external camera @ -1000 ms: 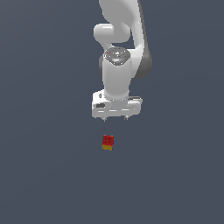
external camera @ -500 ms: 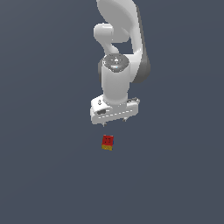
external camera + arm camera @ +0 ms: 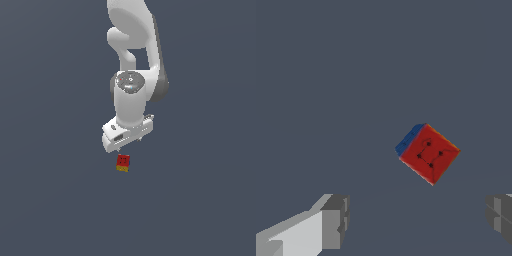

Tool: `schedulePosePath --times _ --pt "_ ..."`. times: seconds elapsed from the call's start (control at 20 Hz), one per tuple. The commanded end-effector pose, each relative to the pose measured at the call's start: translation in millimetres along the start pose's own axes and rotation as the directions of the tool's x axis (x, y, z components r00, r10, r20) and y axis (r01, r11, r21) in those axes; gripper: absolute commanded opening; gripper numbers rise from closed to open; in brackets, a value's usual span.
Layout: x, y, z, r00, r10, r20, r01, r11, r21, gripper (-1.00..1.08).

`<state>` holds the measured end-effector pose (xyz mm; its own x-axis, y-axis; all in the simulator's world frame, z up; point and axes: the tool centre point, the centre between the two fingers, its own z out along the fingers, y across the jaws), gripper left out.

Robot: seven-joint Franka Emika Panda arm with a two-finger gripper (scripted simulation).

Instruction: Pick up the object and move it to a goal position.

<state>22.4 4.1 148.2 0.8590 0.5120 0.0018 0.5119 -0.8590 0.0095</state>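
Observation:
The object (image 3: 123,162) is a tiny cube with a red dotted top and a yellow-orange side, resting on the dark grey floor. In the wrist view the object (image 3: 427,153) also shows a blue side. My white gripper (image 3: 129,144) hangs just above and slightly behind it, apart from it. In the wrist view the gripper (image 3: 418,220) is open, with one grey fingertip (image 3: 336,220) and the other fingertip (image 3: 500,215) set wide apart. The cube lies beyond the gap between them, not inside it.
A flat, dark grey surface (image 3: 50,200) stretches all around the cube. The white arm (image 3: 132,55) rises above the gripper toward the top of the exterior view.
The gripper has shifted toward the exterior view's left, coming closer above the cube. The cube has not moved.

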Motion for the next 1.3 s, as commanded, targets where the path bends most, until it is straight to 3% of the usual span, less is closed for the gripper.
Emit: schedulePosePath --times 0.0,0.3,0.6,1.25 --pt "1 3 5 0.998 -0.069 0.002 0.069 0.998 0.0 1.0" --pt "4 10 17 0.974 -0.229 0.005 0.229 0.974 0.0 1.0" --pt "7 17 29 0.924 -0.381 0.005 0.381 0.924 0.003 1.0" --pt "12 31 54 0.751 -0.66 0.0 0.66 0.751 0.007 1.0"
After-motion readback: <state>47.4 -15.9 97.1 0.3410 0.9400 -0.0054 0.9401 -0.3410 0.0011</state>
